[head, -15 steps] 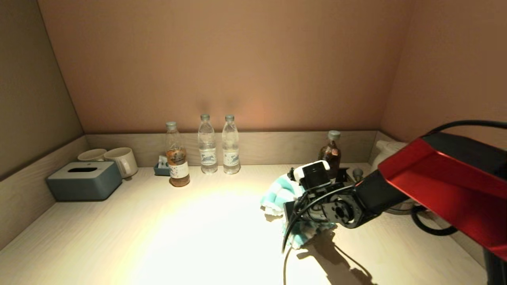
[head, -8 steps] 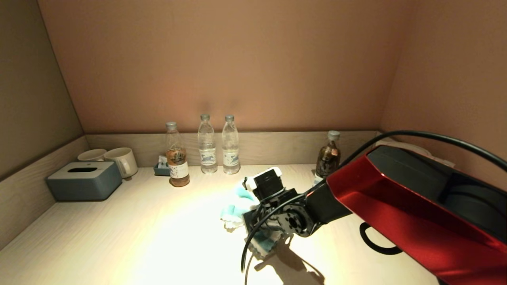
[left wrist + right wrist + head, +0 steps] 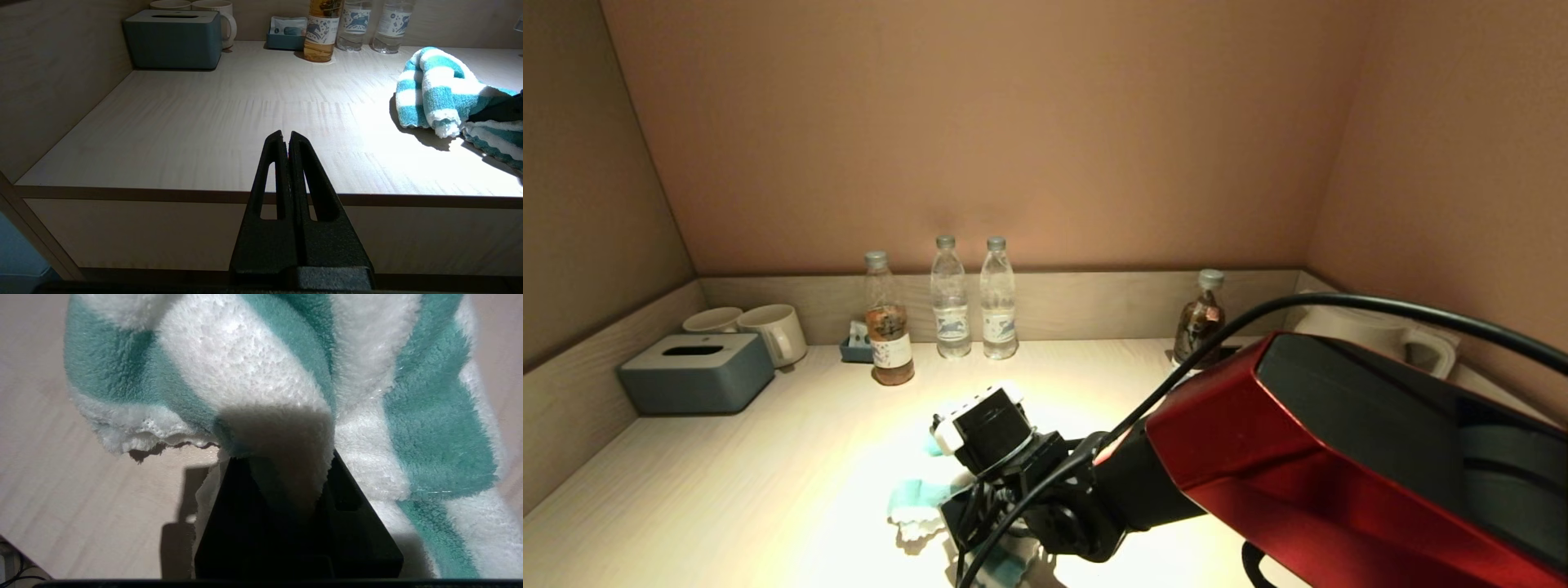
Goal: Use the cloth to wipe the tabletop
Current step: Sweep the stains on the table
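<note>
Head view: the right gripper [image 3: 980,523] sits low in the centre of the frame, gripping the cloth [image 3: 915,506], which lies bunched on the tabletop [image 3: 768,490]. Bottles [image 3: 950,298] stand along the back rim.

Left wrist view: the left gripper [image 3: 286,141] hangs in front of the table edge, fingers pressed together on nothing; the cloth [image 3: 433,94] lies at right.

Right wrist view: the right gripper [image 3: 286,473] pinches a fold of cloth [image 3: 261,375].
</note>
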### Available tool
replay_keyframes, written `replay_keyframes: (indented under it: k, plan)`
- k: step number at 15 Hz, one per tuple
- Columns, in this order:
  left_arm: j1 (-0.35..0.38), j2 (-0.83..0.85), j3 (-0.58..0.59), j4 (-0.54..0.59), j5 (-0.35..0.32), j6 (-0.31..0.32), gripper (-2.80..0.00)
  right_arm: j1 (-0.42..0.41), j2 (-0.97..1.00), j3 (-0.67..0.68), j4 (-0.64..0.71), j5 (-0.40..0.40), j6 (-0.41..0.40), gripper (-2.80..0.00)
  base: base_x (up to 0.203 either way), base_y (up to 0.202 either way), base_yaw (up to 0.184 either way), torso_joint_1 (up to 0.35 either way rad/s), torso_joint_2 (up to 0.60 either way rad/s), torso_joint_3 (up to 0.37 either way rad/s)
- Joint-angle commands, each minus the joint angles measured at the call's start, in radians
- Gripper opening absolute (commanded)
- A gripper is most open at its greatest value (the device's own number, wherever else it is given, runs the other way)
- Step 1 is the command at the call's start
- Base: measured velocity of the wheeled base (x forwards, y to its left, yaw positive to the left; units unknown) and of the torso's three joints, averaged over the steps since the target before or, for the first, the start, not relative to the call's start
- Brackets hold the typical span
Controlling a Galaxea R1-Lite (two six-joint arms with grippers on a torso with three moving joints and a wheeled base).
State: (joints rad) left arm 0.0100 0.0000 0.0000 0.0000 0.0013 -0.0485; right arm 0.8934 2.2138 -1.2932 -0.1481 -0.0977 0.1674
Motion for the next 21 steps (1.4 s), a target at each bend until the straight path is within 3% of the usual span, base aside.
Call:
replay_keyframes:
  k: [1, 5, 13, 21]
  plan:
    - [0.001, 0.002, 0.000, 0.000, 0.000, -0.001, -2.80, 0.090, -0.010, -0.028, 0.019, -0.007, -0.005, -2.80, 0.000, 0.000, 0.000, 0.000, 0.00, 0.000]
    - [0.001, 0.002, 0.000, 0.000, 0.000, -0.001, -2.80, 0.143, 0.027, -0.138, 0.082, -0.010, -0.035, -2.80, 0.000, 0.000, 0.000, 0.000, 0.00, 0.000]
    - [0.001, 0.002, 0.000, 0.000, 0.000, -0.001, -2.80, 0.157, 0.180, -0.343, 0.174, -0.013, -0.046, -2.80, 0.000, 0.000, 0.000, 0.000, 0.00, 0.000]
    - [0.001, 0.002, 0.000, 0.000, 0.000, -0.001, -2.80, 0.148, 0.181, -0.260, 0.187, -0.032, -0.039, -2.80, 0.000, 0.000, 0.000, 0.000, 0.00, 0.000]
